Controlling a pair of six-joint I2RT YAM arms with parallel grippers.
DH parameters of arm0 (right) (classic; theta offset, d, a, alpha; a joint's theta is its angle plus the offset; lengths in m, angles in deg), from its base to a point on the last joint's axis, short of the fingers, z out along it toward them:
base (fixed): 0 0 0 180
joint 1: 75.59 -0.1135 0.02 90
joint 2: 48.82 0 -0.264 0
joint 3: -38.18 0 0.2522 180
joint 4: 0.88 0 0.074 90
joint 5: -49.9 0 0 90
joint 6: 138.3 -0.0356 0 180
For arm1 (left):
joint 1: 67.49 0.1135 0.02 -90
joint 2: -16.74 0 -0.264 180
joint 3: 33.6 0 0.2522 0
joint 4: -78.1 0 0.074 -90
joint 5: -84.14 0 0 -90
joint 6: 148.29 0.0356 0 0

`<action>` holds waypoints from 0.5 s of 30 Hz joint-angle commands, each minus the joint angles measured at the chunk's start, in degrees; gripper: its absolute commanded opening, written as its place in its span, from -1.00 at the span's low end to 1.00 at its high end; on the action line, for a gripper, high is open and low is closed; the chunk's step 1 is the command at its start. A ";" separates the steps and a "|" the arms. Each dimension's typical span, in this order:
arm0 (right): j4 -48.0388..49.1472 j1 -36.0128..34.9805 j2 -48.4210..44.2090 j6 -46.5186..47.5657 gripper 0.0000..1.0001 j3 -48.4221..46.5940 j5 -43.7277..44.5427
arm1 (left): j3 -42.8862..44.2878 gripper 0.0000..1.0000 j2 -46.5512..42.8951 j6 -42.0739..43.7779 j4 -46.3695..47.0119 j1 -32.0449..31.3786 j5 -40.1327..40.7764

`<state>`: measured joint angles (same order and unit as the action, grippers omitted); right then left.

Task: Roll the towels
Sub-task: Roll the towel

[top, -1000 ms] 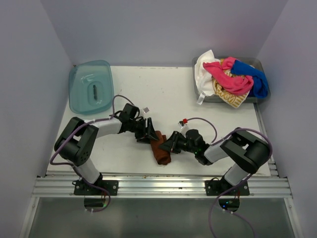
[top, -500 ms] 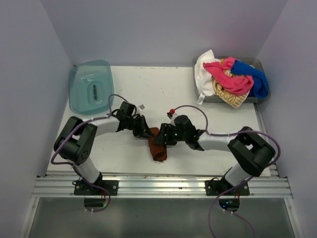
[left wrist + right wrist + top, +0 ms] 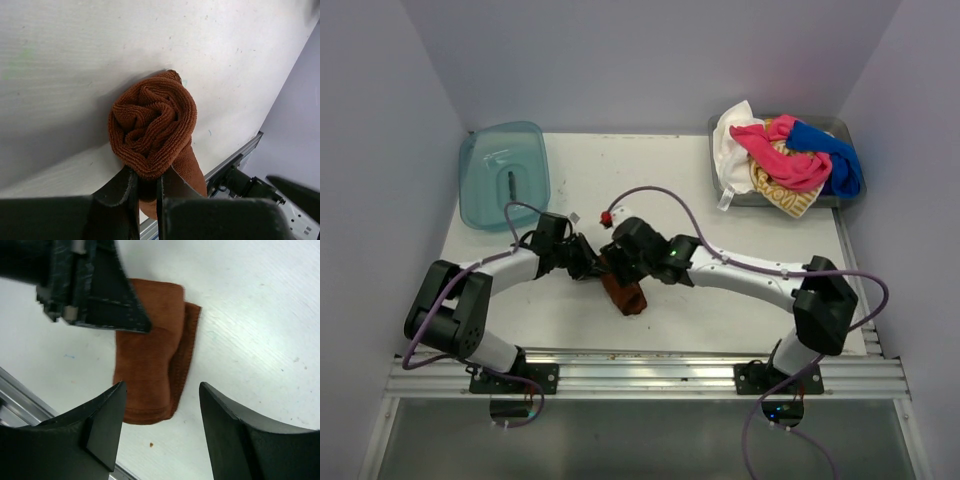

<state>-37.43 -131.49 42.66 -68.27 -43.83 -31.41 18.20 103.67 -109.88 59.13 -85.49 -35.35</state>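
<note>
A rust-brown towel (image 3: 625,297) lies rolled into a short log near the table's front middle. Its spiral end (image 3: 152,125) faces the left wrist camera. My left gripper (image 3: 594,268) is shut on the lower edge of that end, its fingers (image 3: 120,187) pinching the cloth. My right gripper (image 3: 618,268) hovers over the roll (image 3: 150,375) with wide-open jaws, one on each side, and holds nothing. The left gripper's fingers (image 3: 100,295) show at the top left of the right wrist view. More towels sit piled at the back right: pink (image 3: 782,157), white (image 3: 729,138), blue (image 3: 836,157) and yellow-striped (image 3: 786,198).
The pile of towels rests in a grey tray (image 3: 840,124) at the back right corner. A translucent teal tray (image 3: 503,172) stands at the back left. An aluminium rail (image 3: 650,372) runs along the table's front edge, close to the roll.
My left gripper has shut on the end of the brown roll. My right gripper has opened and let go of it. Both grippers and the roll have shifted to the left.
</note>
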 commanded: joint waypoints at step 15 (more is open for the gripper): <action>-7.45 -14.76 16.18 10.56 0.28 -12.43 18.91 | -3.50 -1.00 -3.09 -4.13 0.38 0.25 6.12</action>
<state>-44.86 -145.92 57.83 -59.09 -53.60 -15.30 15.62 100.92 -114.32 59.56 -85.49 -32.66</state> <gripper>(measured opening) 0.643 0.105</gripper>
